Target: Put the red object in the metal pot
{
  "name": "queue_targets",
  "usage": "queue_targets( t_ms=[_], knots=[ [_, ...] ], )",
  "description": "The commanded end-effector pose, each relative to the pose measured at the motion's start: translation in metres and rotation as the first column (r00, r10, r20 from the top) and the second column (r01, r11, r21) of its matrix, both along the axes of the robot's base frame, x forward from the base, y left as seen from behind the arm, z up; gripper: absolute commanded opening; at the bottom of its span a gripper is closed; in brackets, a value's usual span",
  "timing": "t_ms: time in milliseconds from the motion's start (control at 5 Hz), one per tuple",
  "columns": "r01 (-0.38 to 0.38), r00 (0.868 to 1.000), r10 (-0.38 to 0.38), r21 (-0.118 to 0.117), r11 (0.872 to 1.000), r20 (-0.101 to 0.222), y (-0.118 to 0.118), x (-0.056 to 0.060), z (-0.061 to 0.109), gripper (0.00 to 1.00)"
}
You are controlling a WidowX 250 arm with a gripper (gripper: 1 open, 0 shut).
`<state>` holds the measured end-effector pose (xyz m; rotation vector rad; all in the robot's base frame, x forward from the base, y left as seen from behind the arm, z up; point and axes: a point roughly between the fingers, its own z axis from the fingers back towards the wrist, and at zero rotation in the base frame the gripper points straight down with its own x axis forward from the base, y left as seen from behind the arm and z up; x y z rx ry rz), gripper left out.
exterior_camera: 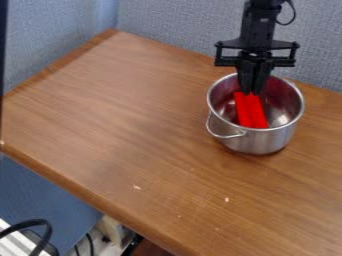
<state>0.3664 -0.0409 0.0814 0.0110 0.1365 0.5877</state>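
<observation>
Fingers of the gripper (251,88) are pressed together over the mouth of the metal pot (262,141), in the one camera view; whether their tips pinch the upper end of the red object (250,112) or merely meet just above it, I cannot tell. The red object lies inside the pot, leaning, its lower end toward the pot's near side and nothing of it poking out past the near rim.

That puts the task, as I judge it, at its last step: the placing looks done or all but done. Next calls for making sure the block is loose, then a straight lift clear of the rim, so that neither the block is dragged back out nor the pot tipped.

The pot stands upright on the wooden tabletop (134,130), close to the edge along the wall and well apart from the far left corner; its wire handle (214,129) hangs toward the near left. Warm brown grain, with a few pale specks near the front edge. Behind rise grey-blue textured panels (174,28); a black cable (48,238) curls below the table's near left edge.
</observation>
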Motion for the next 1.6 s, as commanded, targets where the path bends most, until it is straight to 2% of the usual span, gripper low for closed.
queue_targets(
  t_ms=[0, 200, 400, 600, 800, 1000, 1200, 1400],
  knots=[
    [-0.016, 0.996, 0.018, -0.021, 1.000, 0.082, 0.0030, 0.0066, 0.0292, 1.00],
    [-0.019, 0.996, 0.022, -0.027, 0.999, 0.083, 0.0032, 0.0072, 0.0310, 0.00],
    [-0.023, 0.996, 0.025, -0.029, 0.999, 0.082, 0.0035, 0.0078, 0.0309, 1.00],
    [-0.027, 0.996, 0.030, -0.035, 0.999, 0.082, 0.0037, 0.0082, 0.0326, 1.00],
    [-0.028, 0.996, 0.031, -0.033, 0.999, 0.081, 0.0041, 0.0087, 0.0319, 0.00],
    [-0.029, 0.996, 0.031, -0.029, 0.999, 0.079, 0.0045, 0.0090, 0.0309, 0.00],
    [-0.033, 0.996, 0.035, -0.032, 0.999, 0.078, 0.0047, 0.0093, 0.0305, 1.00],
    [-0.036, 0.996, 0.039, -0.037, 0.999, 0.077, 0.0048, 0.0096, 0.0311, 1.00]
  ],
)
